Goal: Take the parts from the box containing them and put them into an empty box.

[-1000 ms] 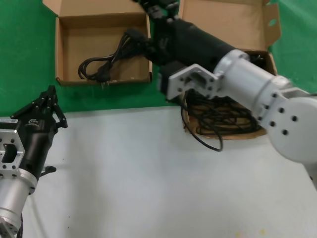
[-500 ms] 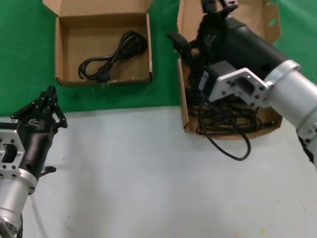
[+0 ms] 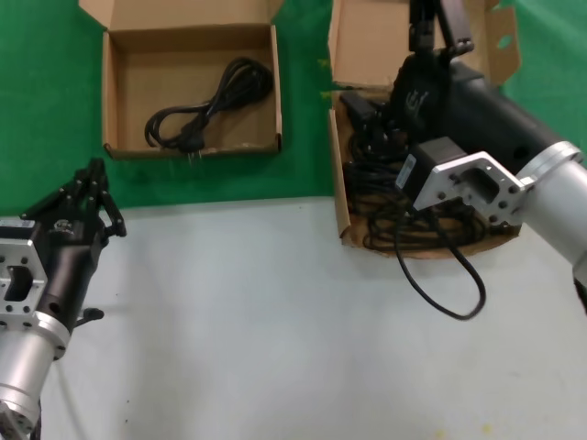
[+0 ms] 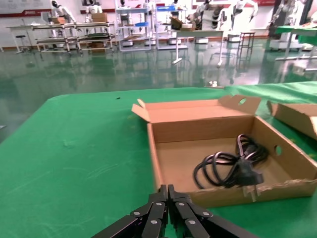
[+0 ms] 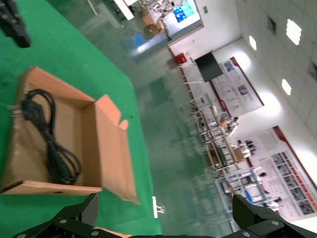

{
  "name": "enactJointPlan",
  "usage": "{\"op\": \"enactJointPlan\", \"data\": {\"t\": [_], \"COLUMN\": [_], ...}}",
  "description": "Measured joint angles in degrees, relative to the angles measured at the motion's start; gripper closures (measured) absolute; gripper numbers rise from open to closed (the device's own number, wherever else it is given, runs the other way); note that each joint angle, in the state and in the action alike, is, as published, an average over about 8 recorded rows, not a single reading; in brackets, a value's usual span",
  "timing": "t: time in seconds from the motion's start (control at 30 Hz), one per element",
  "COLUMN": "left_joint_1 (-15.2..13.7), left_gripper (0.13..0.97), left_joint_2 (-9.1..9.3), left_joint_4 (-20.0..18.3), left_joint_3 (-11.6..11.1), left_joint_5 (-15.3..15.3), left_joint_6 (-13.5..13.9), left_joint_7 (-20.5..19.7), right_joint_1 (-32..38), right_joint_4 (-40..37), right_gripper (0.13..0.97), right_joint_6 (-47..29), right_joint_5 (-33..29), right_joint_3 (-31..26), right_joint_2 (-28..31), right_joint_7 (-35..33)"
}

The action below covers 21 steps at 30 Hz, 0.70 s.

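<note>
The right tool [image 3: 438, 26] hangs over the larger box [image 3: 367, 37], up against its tall notched flap, with its fingers [image 5: 79, 218] spread wide apart and nothing between them. Beneath it the box holds a tangle of black power cords [image 3: 404, 215] — the loop hanging out past the front wall is the right arm's own cable.

The smaller squarish box [image 3: 110, 92] sits well apart on the green cloth (its short flap folded back), and a single looped cord [image 3: 206, 110] lies inside it, plug toward the ragged front edge.

The left tool [image 3: 84, 197] is parked at the near left over the grey surface, close to the cloth's edge — its fingers [image 4: 168, 210] pressed together, holding nothing.
</note>
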Motion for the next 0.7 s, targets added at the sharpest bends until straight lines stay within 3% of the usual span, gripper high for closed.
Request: {"op": "enactJointPlan", "data": {"t": [0.5,0.7], "left_joint_1": [0.16,0.27], "left_gripper": [0.864,0.759], "left_joint_2": [-0.01,-0.02], "left_joint_4": [0.01,0.02], "left_joint_3": [-0.08,-0.14], "left_joint_5": [-0.15,-0.25], "left_joint_6": [-0.16,-0.28], "left_joint_7": [0.09,0.16], "right_joint_1": [-2.65,-4.48], "right_joint_4": [-1.68,-2.83], "right_gripper": [0.129,0.129], "right_joint_6": [2.48,4.19], "right_joint_5": [5.08,8.66], "right_joint_3": [1.07,1.86], "right_joint_2": [-0.32,-0.60], "right_joint_7": [1.93,3.34]}}
